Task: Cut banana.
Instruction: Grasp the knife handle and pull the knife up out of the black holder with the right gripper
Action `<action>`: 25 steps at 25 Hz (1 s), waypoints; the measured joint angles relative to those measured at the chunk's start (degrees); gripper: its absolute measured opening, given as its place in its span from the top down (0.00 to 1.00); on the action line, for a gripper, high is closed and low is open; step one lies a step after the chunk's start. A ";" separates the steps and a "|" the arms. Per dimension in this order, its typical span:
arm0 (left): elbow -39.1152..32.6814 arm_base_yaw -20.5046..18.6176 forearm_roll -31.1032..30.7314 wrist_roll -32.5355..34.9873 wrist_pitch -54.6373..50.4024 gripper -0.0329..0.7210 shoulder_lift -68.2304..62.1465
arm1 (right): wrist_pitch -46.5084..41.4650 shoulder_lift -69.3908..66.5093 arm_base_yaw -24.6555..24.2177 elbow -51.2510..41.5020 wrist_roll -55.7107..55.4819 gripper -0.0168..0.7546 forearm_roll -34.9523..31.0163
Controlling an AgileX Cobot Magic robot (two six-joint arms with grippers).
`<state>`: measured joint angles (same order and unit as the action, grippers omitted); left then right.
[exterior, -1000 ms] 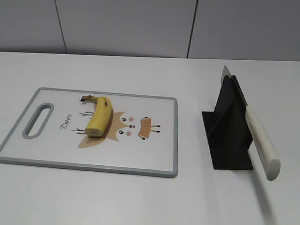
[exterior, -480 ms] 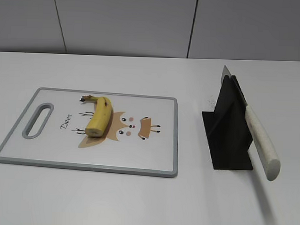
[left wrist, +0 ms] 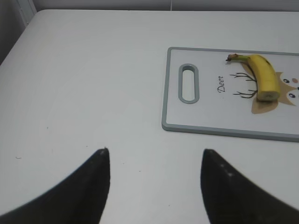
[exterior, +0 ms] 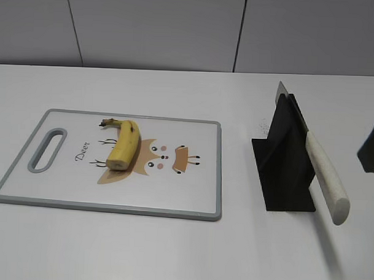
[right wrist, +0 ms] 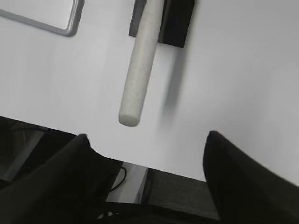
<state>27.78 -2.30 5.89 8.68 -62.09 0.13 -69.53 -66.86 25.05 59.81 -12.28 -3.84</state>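
risk: right gripper spread wide, empty; white-handled knife in black stand ahead of it. off-centre grasp could tip stand. left gripper also wide, short yellow banana far ahead-right.

A white table fills most of the exterior view, its top matte and evenly lit, with only soft shadows. Behind its far edge stands a pale grey panelled wall, divided by thin dark vertical seams. The light is diffuse and even.
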 joint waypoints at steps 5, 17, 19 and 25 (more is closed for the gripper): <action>0.00 0.00 0.00 0.00 0.00 0.18 0.00 | 0.17 -6.31 0.00 0.89 -3.88 0.24 -3.50; 0.00 0.00 0.00 0.00 0.00 0.18 0.00 | 6.00 -15.87 0.00 0.91 -5.98 0.25 -3.57; 0.00 0.00 0.00 0.00 0.00 0.18 0.00 | 6.60 -17.05 0.00 0.91 -7.02 0.25 -2.01; 0.00 0.00 0.00 0.00 0.00 0.18 0.00 | 7.58 -20.02 0.00 0.91 -7.99 0.32 -0.40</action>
<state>27.78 -2.30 5.89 8.68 -62.09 0.13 -61.95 -86.88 25.05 60.73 -20.27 -4.24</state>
